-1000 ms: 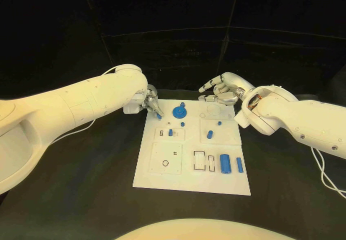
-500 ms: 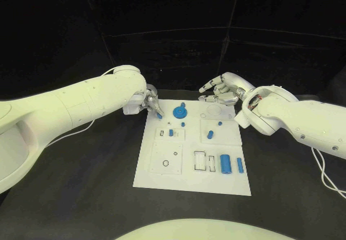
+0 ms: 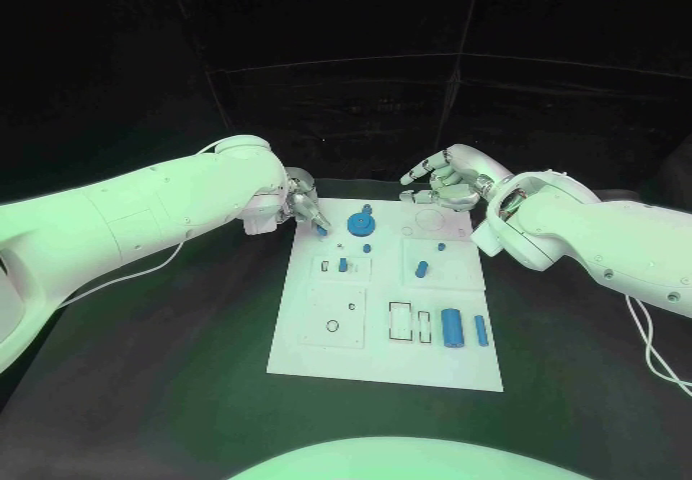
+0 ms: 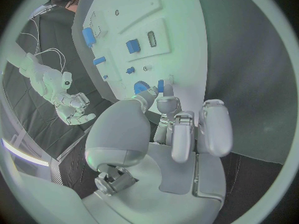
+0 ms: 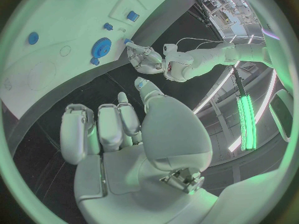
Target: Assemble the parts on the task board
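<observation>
The left robot hand (image 3: 299,203) pinches a small blue part (image 3: 319,230) upright over the far-left corner of the task board (image 3: 384,365). Its likely seat is the empty slot in the small plate nearer the robot, left of the blue block. The right robot hand (image 3: 446,180) hovers beyond the far edge, fingers curled on nothing.

There are one task board (image 3: 433,360), seven small blue parts (image 3: 451,326), a left hand (image 3: 299,200) and a right hand (image 3: 444,180).
</observation>
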### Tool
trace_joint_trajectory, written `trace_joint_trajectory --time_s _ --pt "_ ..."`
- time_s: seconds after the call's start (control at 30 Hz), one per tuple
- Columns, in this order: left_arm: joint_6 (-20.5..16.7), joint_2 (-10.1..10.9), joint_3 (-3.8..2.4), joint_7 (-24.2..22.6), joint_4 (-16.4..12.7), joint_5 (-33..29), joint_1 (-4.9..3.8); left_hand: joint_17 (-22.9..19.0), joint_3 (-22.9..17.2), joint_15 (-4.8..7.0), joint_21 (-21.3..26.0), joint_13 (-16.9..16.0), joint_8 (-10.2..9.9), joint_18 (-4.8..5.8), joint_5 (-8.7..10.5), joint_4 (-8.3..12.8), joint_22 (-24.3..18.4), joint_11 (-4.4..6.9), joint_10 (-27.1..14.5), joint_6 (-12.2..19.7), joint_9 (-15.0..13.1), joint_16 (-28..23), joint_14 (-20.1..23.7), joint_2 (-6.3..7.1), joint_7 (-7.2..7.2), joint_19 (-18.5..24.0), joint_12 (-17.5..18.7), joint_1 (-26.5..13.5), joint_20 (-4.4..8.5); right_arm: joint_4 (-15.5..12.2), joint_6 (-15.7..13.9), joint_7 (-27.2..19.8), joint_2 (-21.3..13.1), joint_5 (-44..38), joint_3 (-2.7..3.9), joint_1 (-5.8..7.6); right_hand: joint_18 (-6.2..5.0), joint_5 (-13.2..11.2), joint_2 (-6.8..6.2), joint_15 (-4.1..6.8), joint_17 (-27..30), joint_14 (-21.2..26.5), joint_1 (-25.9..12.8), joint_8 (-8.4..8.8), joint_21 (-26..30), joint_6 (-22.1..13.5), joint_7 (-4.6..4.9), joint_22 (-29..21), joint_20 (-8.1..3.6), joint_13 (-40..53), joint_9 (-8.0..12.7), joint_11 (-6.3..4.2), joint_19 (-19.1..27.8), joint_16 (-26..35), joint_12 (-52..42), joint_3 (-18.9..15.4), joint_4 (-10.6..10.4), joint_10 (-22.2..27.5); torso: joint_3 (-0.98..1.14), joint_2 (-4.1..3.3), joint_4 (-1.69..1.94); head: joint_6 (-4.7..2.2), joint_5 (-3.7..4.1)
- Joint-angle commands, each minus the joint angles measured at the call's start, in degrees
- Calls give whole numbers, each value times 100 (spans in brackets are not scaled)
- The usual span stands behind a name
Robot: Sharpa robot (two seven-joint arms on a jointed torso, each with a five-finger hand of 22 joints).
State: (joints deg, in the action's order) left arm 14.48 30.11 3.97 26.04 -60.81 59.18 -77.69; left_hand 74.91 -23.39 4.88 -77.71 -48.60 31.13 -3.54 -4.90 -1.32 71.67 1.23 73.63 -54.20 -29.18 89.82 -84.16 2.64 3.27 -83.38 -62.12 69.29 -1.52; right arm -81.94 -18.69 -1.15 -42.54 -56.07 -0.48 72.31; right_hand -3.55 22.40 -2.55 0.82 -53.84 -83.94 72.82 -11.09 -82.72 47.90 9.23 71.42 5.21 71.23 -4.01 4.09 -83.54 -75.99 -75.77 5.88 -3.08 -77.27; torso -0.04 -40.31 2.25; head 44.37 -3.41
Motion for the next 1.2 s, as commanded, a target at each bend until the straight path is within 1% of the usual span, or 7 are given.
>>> trace_joint_trajectory --time_s 0.03,0.47,0.53,0.63,0.83,1.0,1.2 --pt "-261 135 3 -107 -188 -66 3 1509 -987 -32 -39 -8 22 -29 -48 951 13 -2 54 -53 4 18 -584 66 -2 -43 -6 4 -9 -7 7 -31 -13 34 3 10 3 18 48 1 -2 -46 -19 -35 16 -21 1 0 -13 1 7 -10 40 6 0 -4 -18 24 3 7 -2 -4 -14" --pt "-584 896 24 -79 -1266 -69 118 1509 -1180 -24 -127 -100 27 -4 -226 995 146 11 169 -151 20 18 -584 206 -12 -94 -76 -70 -1 -15 -12 -32 -73 40 3 10 3 18 48 1 -2 -46 -19 -35 16 -21 1 0 -13 1 7 -10 40 6 0 -4 -18 24 2 7 6 5 -42" --pt "-664 1000 52 -69 -1446 -69 142 1509 -1205 -22 -138 -116 26 -1 -254 997 163 14 188 -166 22 18 -584 225 -14 -101 -87 -82 1 -15 -15 -33 -78 42 3 10 3 18 48 1 -2 -46 -19 -35 16 -21 1 0 -13 1 7 -10 40 6 0 -4 -18 24 0 8 11 6 -47" --pt "-798 1124 130 -30 -1676 -68 167 1509 -1225 -20 -155 -135 26 4 -284 999 188 17 206 -180 24 18 -584 243 -17 -111 -100 -92 3 -15 -18 -33 -85 44 3 10 3 18 48 1 -2 -46 -19 -35 16 -21 1 0 -13 1 7 -10 40 6 0 -4 -18 24 1 9 12 20 -49" --pt "-1030 1234 213 47 -1934 -67 221 1509 -1266 -16 -179 -179 26 11 -333 1002 223 22 245 -205 27 18 -584 276 -22 -125 -131 -112 8 -19 -23 -33 -94 45 3 10 2 21 55 1 0 -46 -25 -40 19 -18 0 -5 -13 -5 6 -11 42 7 4 -8 -29 27 2 3 3 35 -67" --pt "-1112 1254 230 94 -2039 -66 253 1509 -1278 -14 -187 -194 26 13 -346 1002 235 24 258 -213 28 18 -584 286 -24 -130 -141 -119 9 -21 -25 -34 -96 46 3 10 2 21 55 1 0 -46 -25 -40 19 -18 0 -5 -13 -5 6 -11 42 7 4 -8 -29 27 2 0 -8 48 -81" --pt "-1149 1223 234 136 -2074 -66 272 1509 -1279 -14 -188 -195 26 13 -348 1001 236 25 259 -214 28 18 -584 287 -24 -131 -142 -119 9 -20 -25 -36 -93 46 3 10 2 21 55 1 0 -46 -25 -40 19 -18 0 -5 -13 -5 6 -11 42 7 4 -8 -29 27 -1 -1 -3 58 -64"
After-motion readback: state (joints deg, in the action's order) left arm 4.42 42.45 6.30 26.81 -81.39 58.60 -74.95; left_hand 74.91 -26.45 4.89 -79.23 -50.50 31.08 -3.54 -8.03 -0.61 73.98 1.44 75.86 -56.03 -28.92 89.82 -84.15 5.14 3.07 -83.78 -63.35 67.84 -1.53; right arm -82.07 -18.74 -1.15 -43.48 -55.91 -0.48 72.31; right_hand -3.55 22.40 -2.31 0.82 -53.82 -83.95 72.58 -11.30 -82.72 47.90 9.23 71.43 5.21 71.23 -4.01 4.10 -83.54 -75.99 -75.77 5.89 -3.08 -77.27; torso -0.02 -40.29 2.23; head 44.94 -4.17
